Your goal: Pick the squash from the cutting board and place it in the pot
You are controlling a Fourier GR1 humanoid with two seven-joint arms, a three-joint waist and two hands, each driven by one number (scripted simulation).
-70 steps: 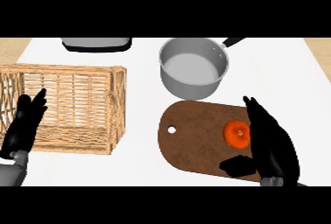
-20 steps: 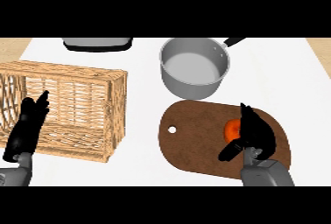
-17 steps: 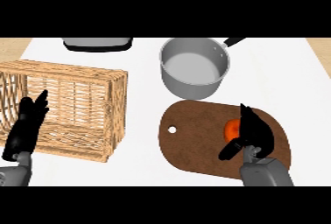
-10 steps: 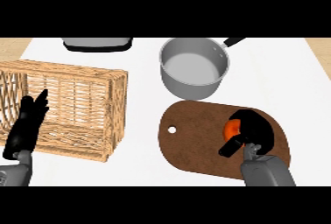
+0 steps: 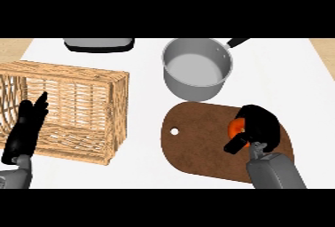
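Head view: R hand (image 5: 259, 128) fingers (image 5: 263, 116) curled round squash (image 5: 234, 128); L hand (image 5: 26, 129) fingers straight.

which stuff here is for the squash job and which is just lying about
For the job: squash, cutting board, pot, right robot hand curled round the squash.
Lying about: basket, dark item at the far edge, left robot hand resting open at left.

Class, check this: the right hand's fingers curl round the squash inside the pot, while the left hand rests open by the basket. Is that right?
No. The head view shows the squash on the cutting board, not inside the pot. The rest holds: the right hand has its fingers curled round it, and the left hand rests open by the basket.
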